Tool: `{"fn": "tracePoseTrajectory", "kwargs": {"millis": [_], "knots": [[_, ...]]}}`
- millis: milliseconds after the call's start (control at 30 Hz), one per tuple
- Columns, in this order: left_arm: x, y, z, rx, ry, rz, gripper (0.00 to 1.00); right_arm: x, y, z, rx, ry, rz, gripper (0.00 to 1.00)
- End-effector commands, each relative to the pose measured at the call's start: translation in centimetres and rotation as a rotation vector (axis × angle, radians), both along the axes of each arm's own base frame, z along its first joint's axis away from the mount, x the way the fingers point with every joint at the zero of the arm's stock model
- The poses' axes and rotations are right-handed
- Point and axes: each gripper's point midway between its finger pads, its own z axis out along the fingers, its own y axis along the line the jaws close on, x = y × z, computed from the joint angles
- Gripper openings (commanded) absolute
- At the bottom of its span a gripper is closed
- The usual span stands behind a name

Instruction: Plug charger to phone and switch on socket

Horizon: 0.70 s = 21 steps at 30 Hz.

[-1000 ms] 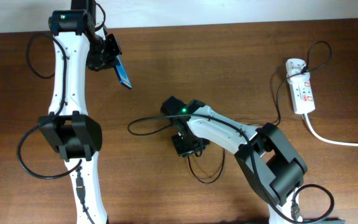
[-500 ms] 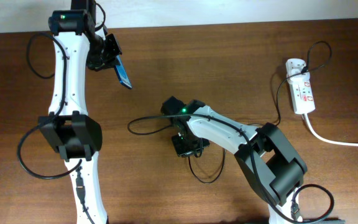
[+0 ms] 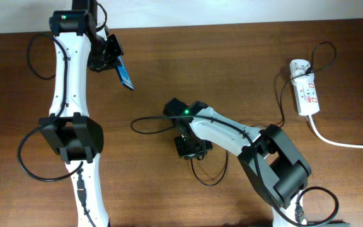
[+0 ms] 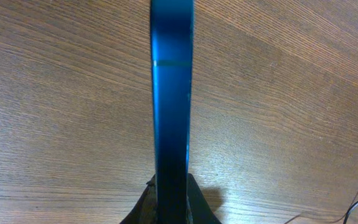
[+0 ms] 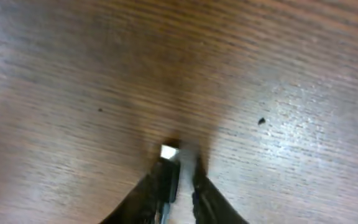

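Observation:
My left gripper (image 3: 113, 60) is shut on the phone (image 3: 125, 75) and holds it edge-up above the table at the back left. In the left wrist view the phone (image 4: 171, 93) is a blue upright edge between the two fingers of that gripper (image 4: 171, 186). My right gripper (image 3: 191, 150) is low over the table's middle. In the right wrist view the charger's plug (image 5: 169, 168) sticks out between that gripper's (image 5: 180, 167) nearly closed jaws, pressed against the left finger, with its light tip forward. The charger's thin cable (image 3: 282, 104) runs to a white adapter (image 3: 299, 66) on the socket (image 3: 307, 96) at the far right.
The socket's thick white cord (image 3: 339, 142) runs off the right edge. A loop of the thin charger cable lies in front of the right gripper (image 3: 210, 176). The robots' own black cables hang beside the left arm (image 3: 30, 157).

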Motion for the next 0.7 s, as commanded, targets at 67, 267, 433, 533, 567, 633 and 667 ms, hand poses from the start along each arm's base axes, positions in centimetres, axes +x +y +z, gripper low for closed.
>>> {"fn": "tracePoseTrajectory", "kwargs": {"millis": [67, 267, 433, 533, 567, 633, 667], "knots": [[0.3, 0.0, 1.0, -0.004, -0.029, 0.010, 0.00, 0.2, 0.1, 0.0, -0.001, 0.003, -0.011, 0.19], [0.4, 0.0, 1.0, -0.004, -0.031, 0.009, 0.00, 0.2, 0.1, 0.1, 0.000, 0.002, -0.012, 0.10], [0.4, 0.0, 1.0, -0.004, -0.032, 0.009, 0.00, 1.4, 1.0, 2.4, 0.014, -0.015, -0.019, 0.04], [0.4, -1.3, 1.4, -0.076, -0.041, -0.023, 0.00, 2.3, 1.9, 5.0, 0.031, -0.033, -0.007, 0.04], [1.0, -3.8, 2.7, -0.206, -0.112, -0.145, 0.00, 3.0, 2.5, 6.7, 0.050, -0.054, 0.028, 0.04], [2.1, -7.6, 6.4, -0.464, -0.264, -0.304, 0.00, 4.4, 2.9, 10.1, 0.078, -0.089, 0.033, 0.04], [2.5, -8.1, 7.7, -0.530, -0.310, -0.333, 0.00, 5.1, 2.8, 11.8, 0.091, -0.106, 0.018, 0.04]]}}
